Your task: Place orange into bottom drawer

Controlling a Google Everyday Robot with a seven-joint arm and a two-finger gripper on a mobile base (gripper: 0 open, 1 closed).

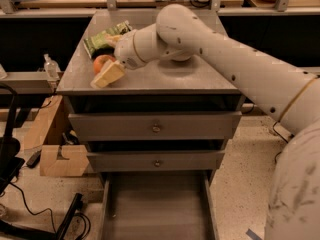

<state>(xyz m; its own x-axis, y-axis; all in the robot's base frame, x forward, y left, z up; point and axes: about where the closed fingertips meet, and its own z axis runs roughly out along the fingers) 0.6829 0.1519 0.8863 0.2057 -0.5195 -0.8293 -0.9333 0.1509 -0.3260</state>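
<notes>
The orange (100,62) sits on the grey cabinet top (165,79) near its left edge. My gripper (106,74) has reached across from the right and its cream-coloured fingers cover the orange's front right side, right against it. The bottom drawer (156,204) is pulled open below the cabinet, a wide shallow grey tray with nothing in it.
A green snack bag (106,37) lies behind the orange. Two knobbed drawers (156,128) above the open one are closed. A plastic bottle (50,66) stands on a ledge to the left. Cardboard pieces (60,160) and cables lie on the floor at left.
</notes>
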